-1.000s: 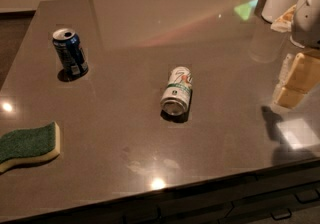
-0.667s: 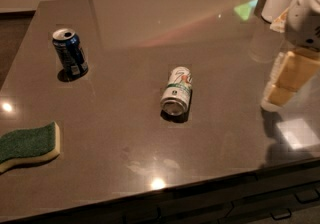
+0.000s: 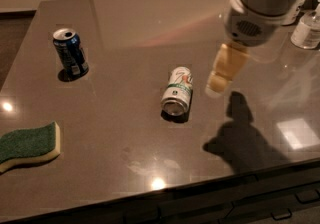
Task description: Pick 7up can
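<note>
Tool (image 3: pixel 216 87): hanging below grey wrist housing (image 3: pixel 260 13), over right half of table (image 3: pixel 125 18), tip pointing down and slightly toward left of view. Grip state: open; seen as a cream-coloured mass. Carrying nothing, as far as visible. Shadow (image 3: pixel 240 135) falling on table nearer the camera than the tip, suggesting tip held clear of the surface.

7up can (image 3: pixel 178 90): just beside tool, toward left of view, apart from it, no contact. Lying on its side near table centre. Long axis running from camera toward far edge, far end leaning slightly right, silver end facing camera. Rounded flank turned toward tool.

Judgement: short sideways shift toward left of view, plus a descent, needed to bring tool over can. Closing across the narrow width, square to the long axis, likely the sound approach. Risk: can free to roll sideways if nudged on the flank.

Further out: blue can (image 3: pixel 70 53) upright, well apart at far left; sponge (image 3: pixel 27 145) at near left edge; bottle (image 3: pixel 307 30) at far right. None between tool and 7up can.
</note>
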`<state>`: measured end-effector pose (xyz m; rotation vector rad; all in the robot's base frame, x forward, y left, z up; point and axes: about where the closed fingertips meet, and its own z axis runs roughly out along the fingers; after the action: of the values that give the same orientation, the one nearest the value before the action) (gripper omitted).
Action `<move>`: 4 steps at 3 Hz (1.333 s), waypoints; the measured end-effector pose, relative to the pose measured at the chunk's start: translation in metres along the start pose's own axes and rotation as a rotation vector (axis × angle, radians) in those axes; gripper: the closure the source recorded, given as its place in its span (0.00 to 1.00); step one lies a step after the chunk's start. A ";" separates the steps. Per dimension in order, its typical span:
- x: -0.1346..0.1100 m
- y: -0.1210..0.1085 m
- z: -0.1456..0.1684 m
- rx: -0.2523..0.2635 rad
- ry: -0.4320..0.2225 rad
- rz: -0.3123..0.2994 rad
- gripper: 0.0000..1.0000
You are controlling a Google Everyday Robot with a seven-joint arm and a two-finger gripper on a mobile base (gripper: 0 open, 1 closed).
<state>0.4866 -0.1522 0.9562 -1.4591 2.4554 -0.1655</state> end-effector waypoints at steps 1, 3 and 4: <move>-0.028 -0.001 0.014 -0.027 0.006 0.126 0.00; -0.058 -0.001 0.045 -0.068 0.047 0.416 0.00; -0.066 -0.001 0.062 -0.052 0.090 0.557 0.00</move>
<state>0.5353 -0.0921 0.9087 -0.7464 2.8459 -0.0506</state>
